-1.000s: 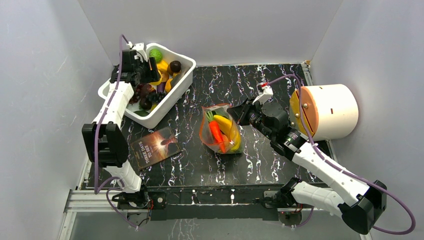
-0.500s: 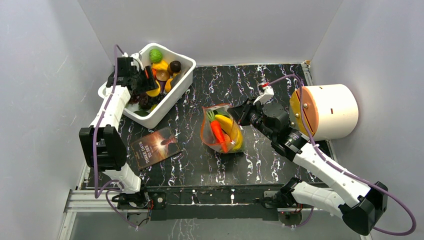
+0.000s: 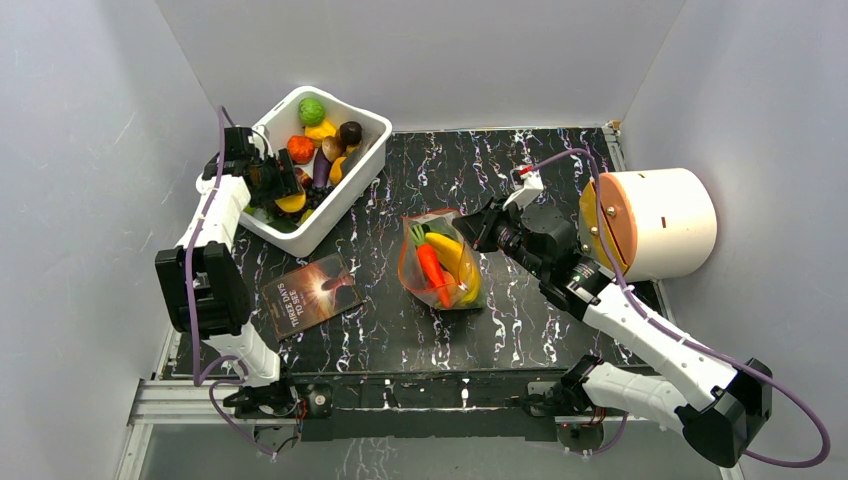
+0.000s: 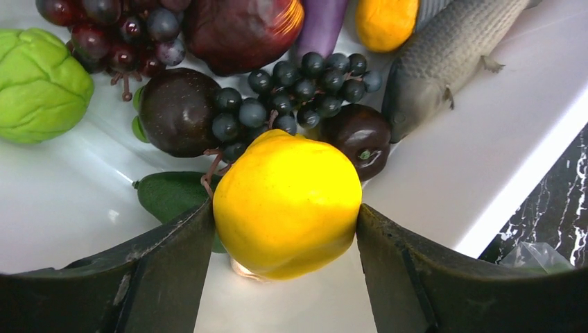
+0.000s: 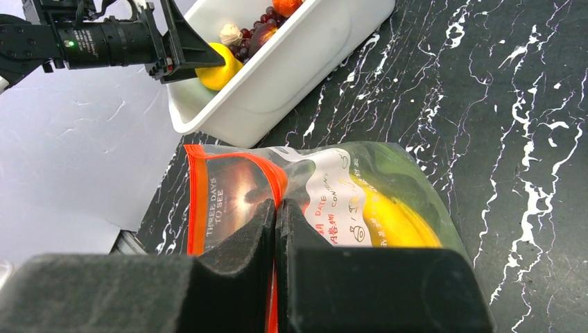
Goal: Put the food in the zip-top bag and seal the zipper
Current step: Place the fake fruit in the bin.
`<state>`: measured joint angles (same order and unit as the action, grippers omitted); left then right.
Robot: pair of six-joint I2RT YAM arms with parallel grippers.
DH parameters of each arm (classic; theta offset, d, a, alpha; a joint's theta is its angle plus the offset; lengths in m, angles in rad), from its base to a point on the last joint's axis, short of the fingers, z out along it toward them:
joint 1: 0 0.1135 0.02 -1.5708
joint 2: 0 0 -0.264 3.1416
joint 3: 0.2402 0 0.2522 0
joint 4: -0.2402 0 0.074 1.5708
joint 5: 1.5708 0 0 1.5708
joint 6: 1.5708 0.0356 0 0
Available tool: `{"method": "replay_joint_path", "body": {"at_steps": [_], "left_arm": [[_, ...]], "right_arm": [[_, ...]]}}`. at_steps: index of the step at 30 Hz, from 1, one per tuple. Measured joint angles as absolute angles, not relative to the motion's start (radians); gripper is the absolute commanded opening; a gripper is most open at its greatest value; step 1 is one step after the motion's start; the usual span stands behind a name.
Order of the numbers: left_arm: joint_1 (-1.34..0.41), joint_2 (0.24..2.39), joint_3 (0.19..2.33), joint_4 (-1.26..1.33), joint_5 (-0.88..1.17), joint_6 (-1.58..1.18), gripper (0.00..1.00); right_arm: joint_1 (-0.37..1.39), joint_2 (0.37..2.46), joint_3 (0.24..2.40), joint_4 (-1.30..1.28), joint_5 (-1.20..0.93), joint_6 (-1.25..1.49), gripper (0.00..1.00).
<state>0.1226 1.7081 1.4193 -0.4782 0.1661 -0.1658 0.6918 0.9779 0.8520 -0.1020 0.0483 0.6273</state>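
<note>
Our left gripper [image 4: 284,211] is opening around a yellow fruit [image 4: 288,198] inside the white tub [image 4: 485,159]. Our right gripper [image 5: 275,208] is pinched tight on the bag [image 5: 326,184] at its red-edged mouth. The bag stands mid-table [image 5: 485,104] with a banana [image 3: 450,250] and a carrot [image 3: 432,265] inside.

Booklet [image 3: 311,296] lying on the table: cover title "THREE DAYS TO SEE", upside down from overhead and visible again through the clear bag [image 5: 388,173], whose white panel [image 5: 326,191] bears "DATE" and a word beginning "CONTEN".
</note>
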Motion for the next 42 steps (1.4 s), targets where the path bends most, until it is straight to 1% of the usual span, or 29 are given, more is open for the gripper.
{"method": "replay_joint_path", "body": {"at_steps": [6,14,20,29,39,42], "left_arm": [[0.122,1.708,1.419,-0.445,0.195,-0.156,0.74],[0.122,1.718,1.412,-0.383,0.250,-0.155,0.73],[0.122,1.801,1.497,-0.389,0.278,-0.160,0.74],[0.122,1.782,1.470,-0.421,0.360,-0.169,0.76],[0.122,1.775,1.455,-0.497,0.415,-0.177,0.75],[0.122,1.776,1.454,-0.504,0.430,-0.180,0.72]], "right_arm": [[0.692,0.978,0.852,-0.100,0.048,0.628,0.00],[0.692,0.978,0.852,-0.094,0.048,0.628,0.00],[0.692,0.976,0.852,-0.094,0.049,0.627,0.00],[0.692,0.976,0.852,-0.094,0.043,0.630,0.00],[0.692,0.975,0.852,-0.094,0.041,0.633,0.00],[0.692,0.975,0.852,-0.094,0.041,0.635,0.00]]}}
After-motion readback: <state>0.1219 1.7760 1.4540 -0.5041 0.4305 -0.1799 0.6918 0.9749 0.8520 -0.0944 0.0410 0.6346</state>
